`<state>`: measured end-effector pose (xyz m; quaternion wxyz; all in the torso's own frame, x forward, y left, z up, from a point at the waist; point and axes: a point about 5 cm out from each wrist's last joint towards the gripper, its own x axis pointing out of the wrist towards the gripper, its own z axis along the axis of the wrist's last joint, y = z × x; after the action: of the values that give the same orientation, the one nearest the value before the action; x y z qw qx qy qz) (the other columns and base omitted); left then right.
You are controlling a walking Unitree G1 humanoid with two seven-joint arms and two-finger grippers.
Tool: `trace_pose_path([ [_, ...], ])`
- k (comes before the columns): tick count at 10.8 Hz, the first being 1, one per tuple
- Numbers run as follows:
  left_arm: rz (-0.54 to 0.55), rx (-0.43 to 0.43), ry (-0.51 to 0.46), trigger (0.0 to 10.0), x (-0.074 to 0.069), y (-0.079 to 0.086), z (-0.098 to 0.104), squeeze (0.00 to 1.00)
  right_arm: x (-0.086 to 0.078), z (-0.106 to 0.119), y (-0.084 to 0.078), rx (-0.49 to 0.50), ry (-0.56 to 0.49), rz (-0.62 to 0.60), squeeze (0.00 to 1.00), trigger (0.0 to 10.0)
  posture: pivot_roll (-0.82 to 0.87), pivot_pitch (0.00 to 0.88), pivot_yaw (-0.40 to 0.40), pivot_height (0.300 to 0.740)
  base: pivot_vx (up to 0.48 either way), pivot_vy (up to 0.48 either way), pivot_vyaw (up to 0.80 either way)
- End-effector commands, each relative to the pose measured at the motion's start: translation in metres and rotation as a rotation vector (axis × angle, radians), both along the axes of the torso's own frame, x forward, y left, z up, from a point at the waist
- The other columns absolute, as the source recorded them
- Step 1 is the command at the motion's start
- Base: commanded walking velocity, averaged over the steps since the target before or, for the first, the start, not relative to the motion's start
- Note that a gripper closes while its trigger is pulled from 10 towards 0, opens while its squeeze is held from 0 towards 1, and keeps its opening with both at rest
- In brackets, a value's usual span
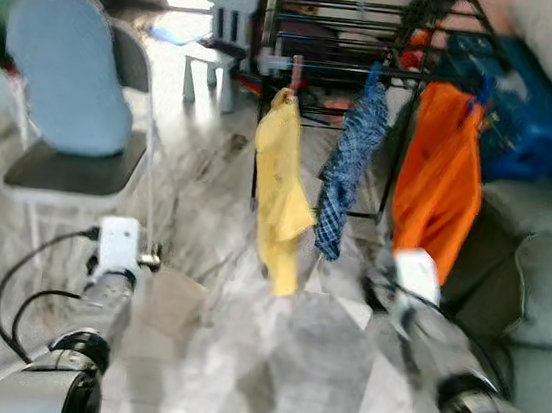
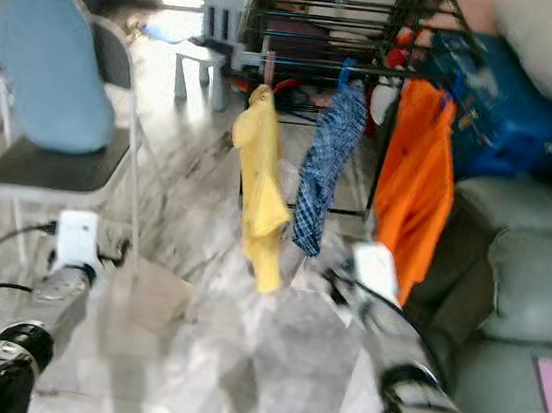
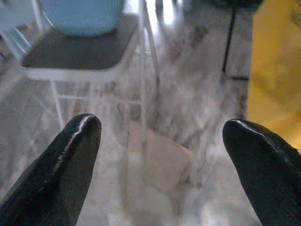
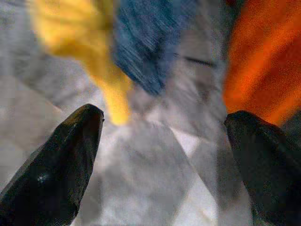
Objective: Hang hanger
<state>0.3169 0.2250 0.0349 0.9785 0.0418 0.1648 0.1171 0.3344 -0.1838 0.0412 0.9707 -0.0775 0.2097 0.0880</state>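
Observation:
A black drying rack (image 1: pixel 350 14) stands ahead on the marble floor. Three garments hang from its front bar: a yellow one (image 1: pixel 282 192), a blue checked one (image 1: pixel 352 165) and an orange one (image 1: pixel 443 177). My left gripper (image 3: pixel 160 165) is open and empty, low on the left, facing the floor by a chair. My right gripper (image 4: pixel 164 160) is open and empty too, held low in front of the garments, apart from them. The views are blurred.
A folding chair with a blue back (image 1: pixel 71 71) stands at the left. A small white child's chair (image 1: pixel 222 29) is behind it. A grey-green sofa (image 1: pixel 540 269) lies at the right, with blue bags (image 1: pixel 531 97) behind. Black cables (image 1: pixel 26 277) run along my arms.

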Motion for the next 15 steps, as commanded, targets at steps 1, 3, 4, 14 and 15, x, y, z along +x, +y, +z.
trace_pose_path([
  [1, 0.009, 0.031, -0.056, 10.0, -0.001, 0.006, 0.005, 0.0, 0.009, 0.012, 0.011, -0.061, -0.065, 0.062, 0.0, 10.0, -0.18, 0.0, -0.061, 0.74, 0.0, 0.0, 0.0],
  [3, -0.075, 0.044, -0.278, 10.0, -0.006, 0.001, 0.03, 0.0, 0.015, 0.023, 0.033, 0.172, -0.087, 0.136, 0.0, 10.0, -0.15, 0.0, -0.057, 0.74, 0.0, 0.0, 0.0],
  [4, -0.132, 0.036, -0.323, 10.0, -0.025, -0.004, 0.032, 0.0, 0.009, 0.018, 0.025, 0.221, -0.097, 0.099, 0.0, 10.0, -0.17, 0.0, -0.04, 0.74, 0.0, 0.0, 0.0],
  [14, -0.19, 0.113, -0.262, 10.0, -0.096, -0.019, 0.027, 0.0, -0.053, 0.019, -0.023, -0.028, -0.189, 0.045, 0.0, 10.0, -0.18, 0.0, -0.019, 0.74, 0.0, 0.0, 0.0],
  [15, -0.189, 0.049, -0.327, 10.0, -0.086, -0.026, 0.048, 0.0, -0.05, 0.035, -0.021, 0.021, -0.21, 0.001, 0.0, 10.0, -0.19, 0.0, -0.021, 0.74, 0.0, 0.0, 0.0],
])
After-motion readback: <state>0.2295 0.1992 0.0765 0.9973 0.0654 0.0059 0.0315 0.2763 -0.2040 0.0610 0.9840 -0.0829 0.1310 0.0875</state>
